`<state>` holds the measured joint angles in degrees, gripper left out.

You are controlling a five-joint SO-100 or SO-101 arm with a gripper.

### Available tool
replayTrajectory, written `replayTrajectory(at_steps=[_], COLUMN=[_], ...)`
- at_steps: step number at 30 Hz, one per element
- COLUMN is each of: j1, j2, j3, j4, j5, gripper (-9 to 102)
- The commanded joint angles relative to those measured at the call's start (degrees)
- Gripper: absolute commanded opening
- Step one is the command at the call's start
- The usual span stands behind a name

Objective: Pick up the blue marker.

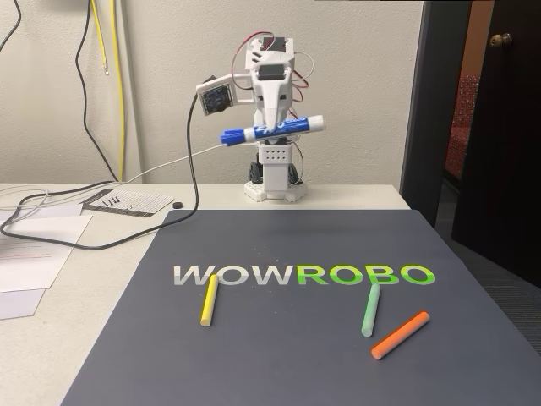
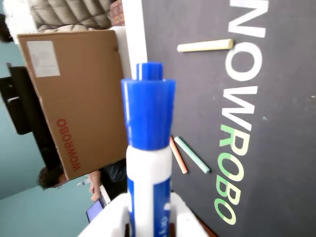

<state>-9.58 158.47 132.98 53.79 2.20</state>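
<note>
While the blue marker (image 1: 272,129) is clamped crosswise in the closed gripper (image 1: 272,127), high above the dark mat (image 1: 279,355), a slip or tilt could be caused by its overhanging ends; the yellow stick (image 1: 208,300) and green stick (image 1: 370,309) lie below.

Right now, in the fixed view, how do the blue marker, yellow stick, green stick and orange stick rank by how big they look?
1. Blue marker, held up in the gripper: longest and thickest, though farthest from the camera.
2. Orange stick.
3. Yellow stick and green stick: too alike to rank; foreshortening may also shrink them.
</note>
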Motion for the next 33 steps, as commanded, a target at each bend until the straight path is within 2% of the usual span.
replayTrajectory(at_steps=[1, 7, 22, 33], j1=[0.9, 1.8, 3.4, -1.4], j2=[6.9, 10.2, 16.9, 13.5], j3=[4.3, 6.8, 13.9, 14.0], j4=[-2.9, -2.0, -4.0, -6.7], j5=[-0.9, -3.3, -1.3, -1.6], gripper=[5, 5, 5, 5])
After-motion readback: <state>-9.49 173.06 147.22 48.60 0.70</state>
